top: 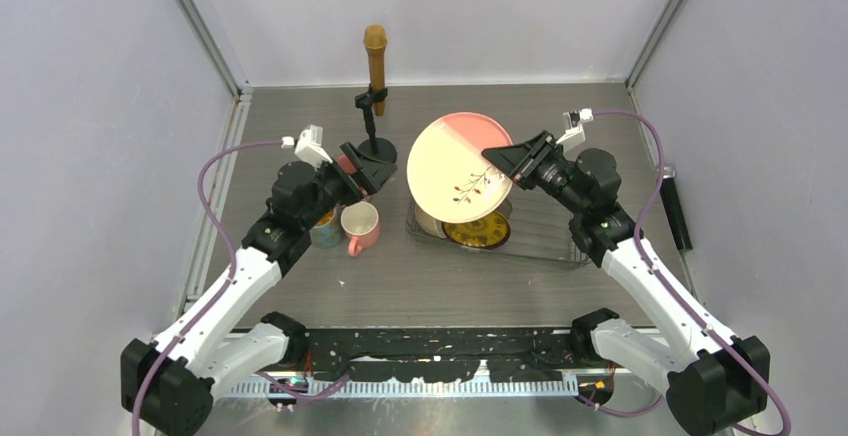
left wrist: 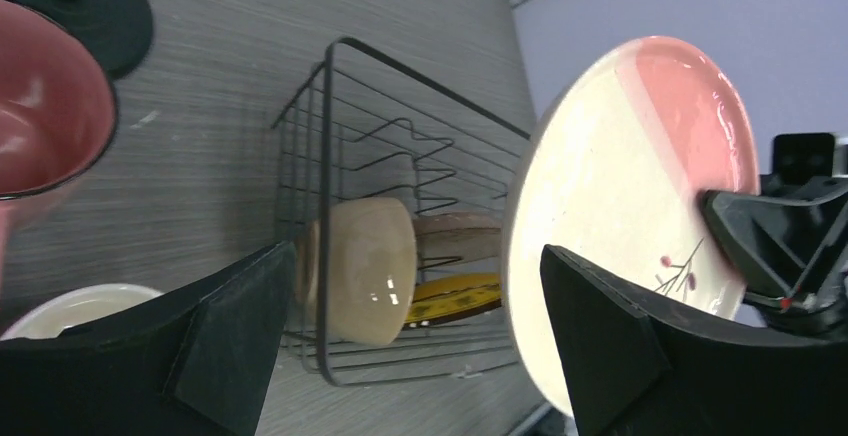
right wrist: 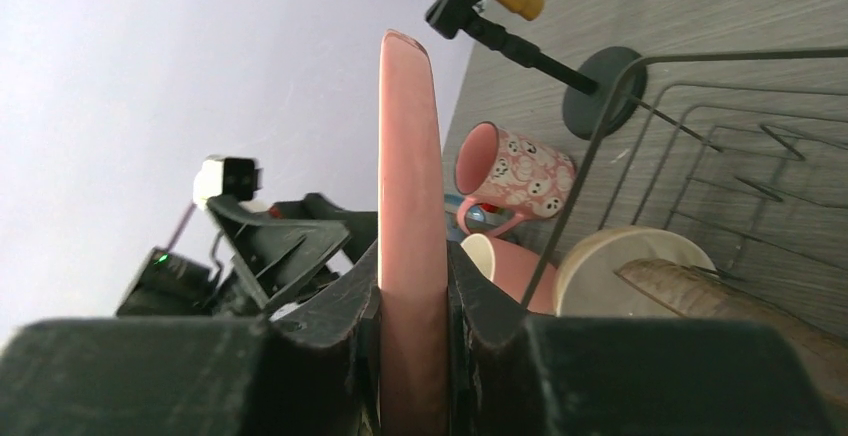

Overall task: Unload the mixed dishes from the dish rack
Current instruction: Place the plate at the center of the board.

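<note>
**Inspector:** Status, nearest first?

**Operator:** On the table, a pink mug point(top: 360, 226) stands left of the dish rack point(left wrist: 400, 146). The rack holds a cream bowl point(left wrist: 365, 271), a brownish bowl point(left wrist: 455, 236) and a small yellow patterned plate point(top: 478, 231). Above these, the right pincer point(top: 500, 159) is clenched on the pink rim of the large pink-and-cream plate point(top: 455, 171), which is held tilted on edge and appears lifted out of the prongs. The left pincer point(top: 365, 168) is released and empty, facing the plate.

**Inspector:** Recommendation?

**Operator:** The grip is at the rim only, so the plate may pivot. Keep the clamp firm and travel slowly. Clear the rack wires, hold the plate up for the left pincer to grip, then let go. Bring the plate to the left pincer and stay off the microphone stand point(top: 375, 86) beyond.
</note>
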Controlling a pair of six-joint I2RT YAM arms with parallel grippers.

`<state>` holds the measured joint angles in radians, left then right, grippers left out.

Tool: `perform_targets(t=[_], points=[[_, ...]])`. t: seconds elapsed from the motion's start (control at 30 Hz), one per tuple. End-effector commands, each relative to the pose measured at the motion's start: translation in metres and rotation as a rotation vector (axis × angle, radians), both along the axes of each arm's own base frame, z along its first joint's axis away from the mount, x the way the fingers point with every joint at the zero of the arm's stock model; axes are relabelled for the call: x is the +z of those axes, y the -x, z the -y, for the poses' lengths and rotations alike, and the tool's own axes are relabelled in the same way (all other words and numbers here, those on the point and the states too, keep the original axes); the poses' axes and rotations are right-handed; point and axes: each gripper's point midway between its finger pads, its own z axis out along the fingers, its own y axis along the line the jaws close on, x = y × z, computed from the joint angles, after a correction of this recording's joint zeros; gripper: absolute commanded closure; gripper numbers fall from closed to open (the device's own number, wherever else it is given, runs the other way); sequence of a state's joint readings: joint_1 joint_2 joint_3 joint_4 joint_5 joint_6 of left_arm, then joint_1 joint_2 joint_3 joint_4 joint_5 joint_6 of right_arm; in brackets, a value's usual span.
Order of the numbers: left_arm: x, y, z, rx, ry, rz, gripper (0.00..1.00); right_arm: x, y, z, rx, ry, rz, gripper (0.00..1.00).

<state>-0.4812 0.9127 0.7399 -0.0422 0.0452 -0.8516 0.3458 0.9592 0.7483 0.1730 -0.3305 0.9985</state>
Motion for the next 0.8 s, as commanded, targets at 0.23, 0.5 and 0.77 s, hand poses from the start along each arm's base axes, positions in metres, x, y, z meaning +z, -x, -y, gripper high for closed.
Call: perform_targets(t=[0.23, 0.5, 0.77], points=[[0.041, 0.006, 0.046, -0.305, 0.325, 0.063, 0.06, 0.086, 0.024, -0.011, 0.13, -0.252, 0.262, 1.0], [0.051, 0.01, 0.053, -0.363, 0.385, 0.098, 0.09, 0.086, 0.022, -0.015, 0.157, -0.291, 0.257, 1.0], [0.061, 0.013, 0.063, -0.442, 0.462, 0.107, 0.23, 0.089, 0.025, -0.02, 0.203, -0.335, 0.261, 1.0]])
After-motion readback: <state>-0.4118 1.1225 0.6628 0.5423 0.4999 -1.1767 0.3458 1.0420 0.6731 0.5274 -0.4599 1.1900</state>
